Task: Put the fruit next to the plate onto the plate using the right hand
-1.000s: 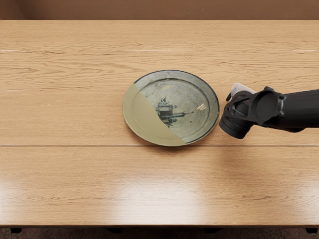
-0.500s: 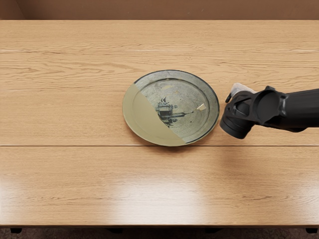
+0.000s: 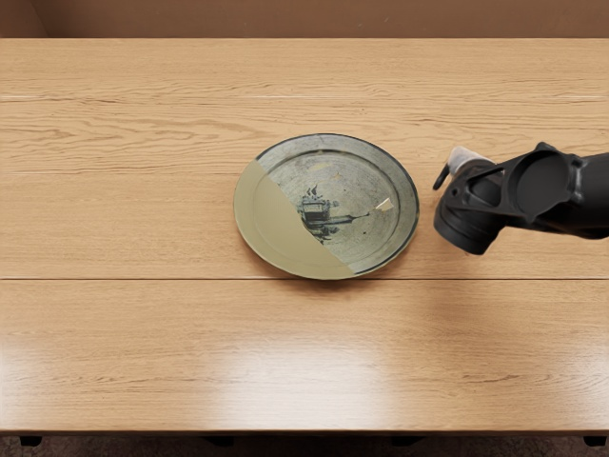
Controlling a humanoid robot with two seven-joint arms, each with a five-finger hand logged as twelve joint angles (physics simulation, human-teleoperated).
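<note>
- Position: right hand (image 3: pixel 466 214) sat low over the table (image 3: pixel 143 333), its arm coming in from the right edge. Left arm was out of view.
- Fruit (image 3: pixel 464 156): none showed; the small pale bit peeking out past the far side of the hand was part of the hand. The fruit was hidden under the dark palm and wrist. Judged to be there, since no fruit lay in view beside the plate (image 3: pixel 276 238).
- Grip: could not tell whether the hand was closed on the fruit or merely over it. The palm faced down and away from the camera, hiding any contact.
- Plate lay to the hand's left, near but apart, with a strip of bare wood between them. No fruit was on it, only a tan sector on the near-left side, a dark print in the centre and a small pale fleck toward the hand side.
- Reading: the hand covered the fruit from above, likely so it could wrap it and lift straight up. Step judged as the grasp; transfer not yet done.
- Next would call for a lift clearing the plate's rim, then a short carry leftward to its centre. Risk: a loose hold letting the fruit slip off onto the wood.
</note>
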